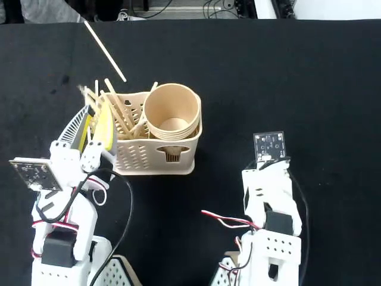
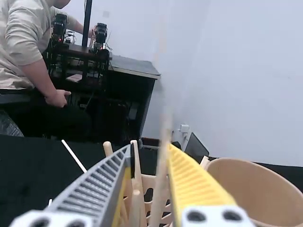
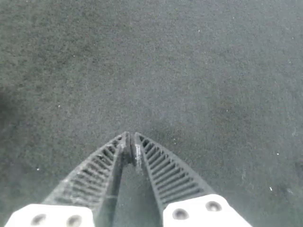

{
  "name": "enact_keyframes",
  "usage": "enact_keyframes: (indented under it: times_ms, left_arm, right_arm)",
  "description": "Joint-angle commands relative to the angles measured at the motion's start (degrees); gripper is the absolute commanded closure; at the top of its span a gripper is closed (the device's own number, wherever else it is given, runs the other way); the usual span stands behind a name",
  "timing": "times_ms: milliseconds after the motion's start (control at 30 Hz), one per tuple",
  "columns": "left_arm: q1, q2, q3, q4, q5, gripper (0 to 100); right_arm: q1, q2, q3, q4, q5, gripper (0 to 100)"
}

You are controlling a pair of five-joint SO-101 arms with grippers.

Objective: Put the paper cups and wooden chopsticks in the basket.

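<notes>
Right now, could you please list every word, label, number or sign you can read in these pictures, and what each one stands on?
None can be read.
The basket, the paper cups and the chopsticks carry no print.
The small circuit boards bear marks too small to read.

Nothing legible turns up at this moment: no word, number or sign can be read. Tiny marks are seen on the circuit board [image 1: 269, 145] to the right of the basket [image 1: 149, 156], but they cannot be made out.
</notes>
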Motion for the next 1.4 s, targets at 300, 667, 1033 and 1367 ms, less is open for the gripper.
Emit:
enact_keyframes:
  times_ms: [300,667,1033,1367]
  left_arm:
    - [-10.15,3.34,-23.87,23.30,0.18,84]
    - [-23.69,51.87,-56.57,43.87,-3.52,83]
    - [-27.56,92.92,-78.37,46.59,-3.60,83]
    - [-20.62,113.49,-86.55,46.51,-12.40,78]
  right_arm:
    - [0.35,-0.84,-0.31,-1.05,-0.18,98.6]
    - [0.35,-0.84,-0.22,-1.05,-0.18,98.6]
    - [0.35,-0.84,-0.22,-1.05,-0.18,98.6]
    - [0.35,-0.84,-0.22,-1.05,-0.18,98.6]
